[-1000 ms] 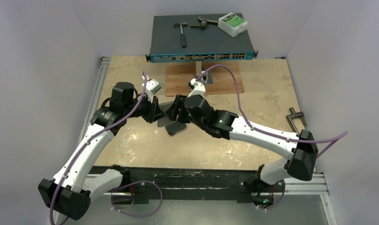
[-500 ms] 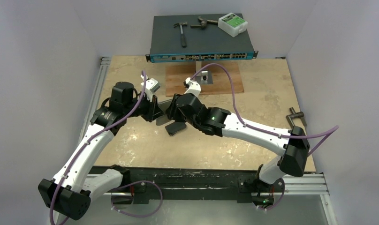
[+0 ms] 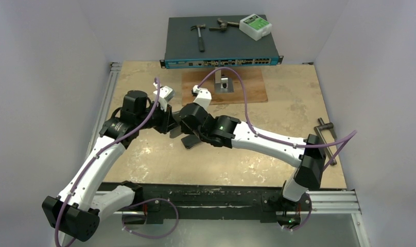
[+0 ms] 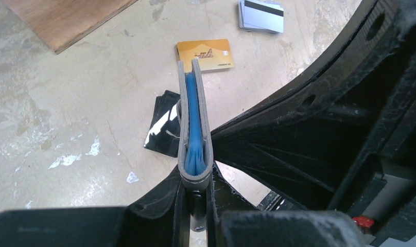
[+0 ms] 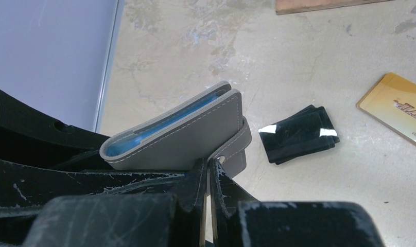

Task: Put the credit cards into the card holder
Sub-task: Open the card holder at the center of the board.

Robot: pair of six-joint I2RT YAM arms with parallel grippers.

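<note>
Scuffed beige tabletop (image 3: 298,103), and the right gripper (image 5: 206,167) has swung in and snapped shut at the card holder (image 5: 185,136)'s snap flap (image 5: 236,149). Pinched? Can't tell. The left gripper (image 4: 195,193) clamps the holder's spine, lifted. An orange credit card (image 4: 204,54) waits just beyond it; opening comes first.

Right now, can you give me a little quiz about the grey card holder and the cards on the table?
1. True or false: the orange card is already inside the card holder.
2. The card holder's inside is: A red, B blue, C green.
3. Fill in: the stack of black cards lies on the ___.
Key: 1 false; 2 B; 3 table.
</note>
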